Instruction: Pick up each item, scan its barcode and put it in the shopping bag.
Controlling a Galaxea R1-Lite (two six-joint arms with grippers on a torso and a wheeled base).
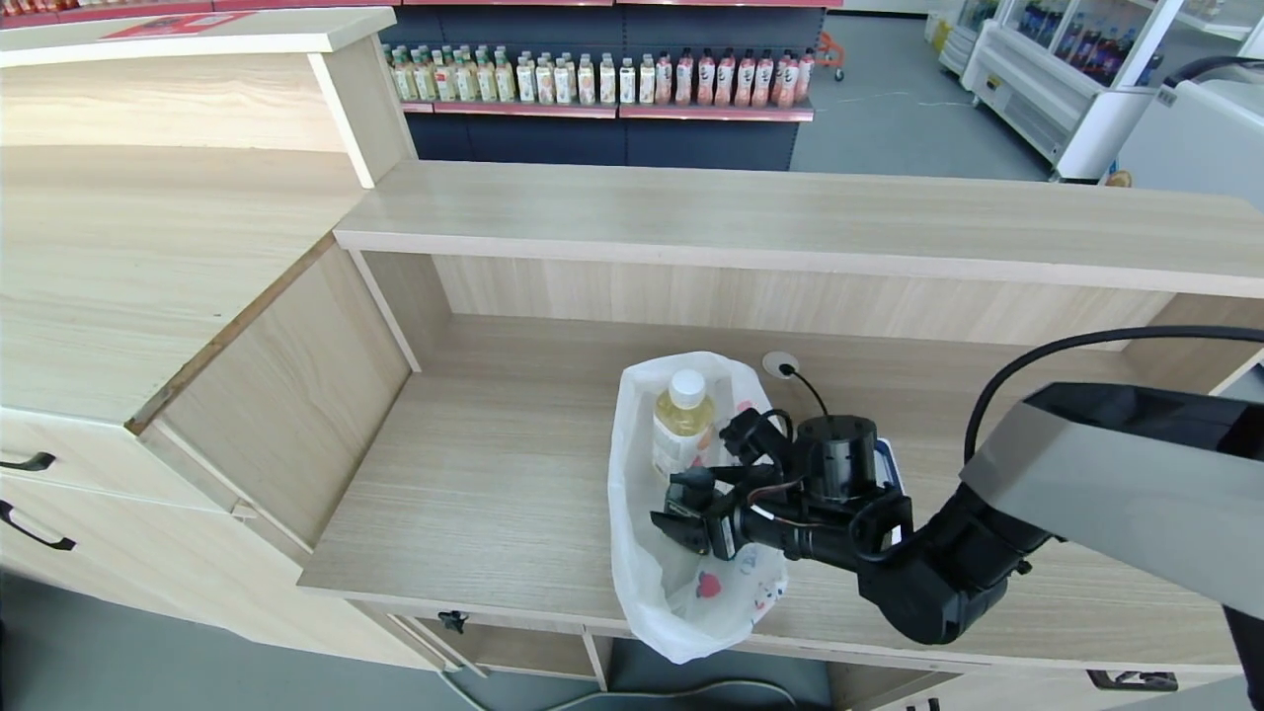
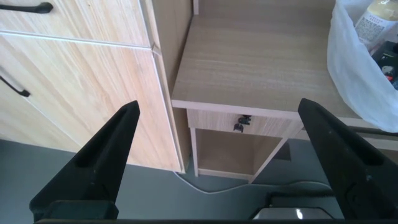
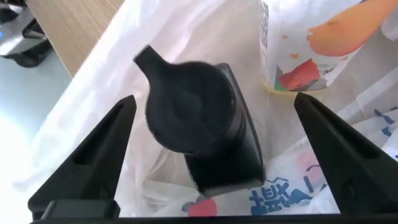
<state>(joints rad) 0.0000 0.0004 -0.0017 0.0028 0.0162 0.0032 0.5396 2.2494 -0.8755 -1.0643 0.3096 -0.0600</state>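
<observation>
My right gripper hangs at the mouth of the white plastic shopping bag, which lies open on the pale wooden counter. The head view shows the arm coming in over the bag's right edge, and a clear bottle of yellowish drink with a white cap standing in the bag's far end. It hides what lies under my fingers. My right wrist view shows that: both fingers are spread wide with nothing pinched, and in the gap beyond them, down in the bag, sits a black boxy thing with a rounded top. It is blurred and I cannot tell what it is. The bottle's lower part stands just beside it against the bag's printed wall. My left gripper is well apart from the bag, out past the counter's front edge, its fingers also fully spread and bare. That wrist view adds a small black key in the drawer front and a light wooden cabinet, with the bag at the picture's right edge.
</observation>
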